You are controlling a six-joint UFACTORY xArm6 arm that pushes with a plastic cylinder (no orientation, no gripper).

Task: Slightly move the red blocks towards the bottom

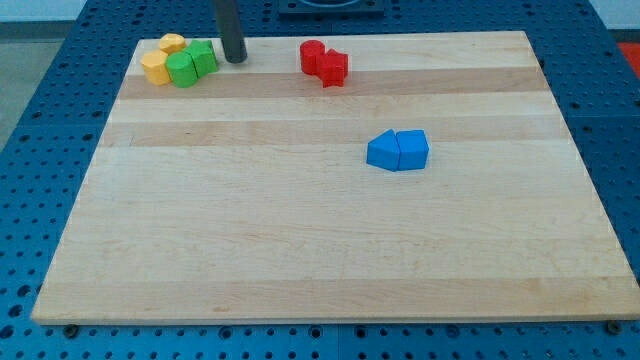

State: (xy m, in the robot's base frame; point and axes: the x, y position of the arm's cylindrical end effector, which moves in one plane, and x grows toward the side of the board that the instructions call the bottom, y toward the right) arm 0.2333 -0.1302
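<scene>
1. Red blocks sit near the view's top edge of the table (320, 240), a little right of the middle: a red cylinder (312, 56) on the left and a red star-like block (334, 68) touching it on its lower right.
2. Both red blocks lie well apart from my tip (235, 60), which rests on the wood to their left, also close to the view's top edge.
3. No hand is fitted here; the arm ends in a plain dark rod, so there is nothing to spread or press together.
4. Just left of my tip is a tight cluster of four blocks. A green star-like block (204, 56) is nearest the tip, close beside it, though whether they touch I cannot tell.
5. A green cylinder (183, 70) touches that block on its lower left.
6. A yellow block (173, 43) sits at the cluster's upper side and a second yellow block (155, 67) at its left end; their exact shapes are hard to make out.
7. Two blue blocks lie toward the right of the table's centre, touching: a blue triangular block (382, 151) on the left and a blue cube-like block (413, 149) on the right.
</scene>
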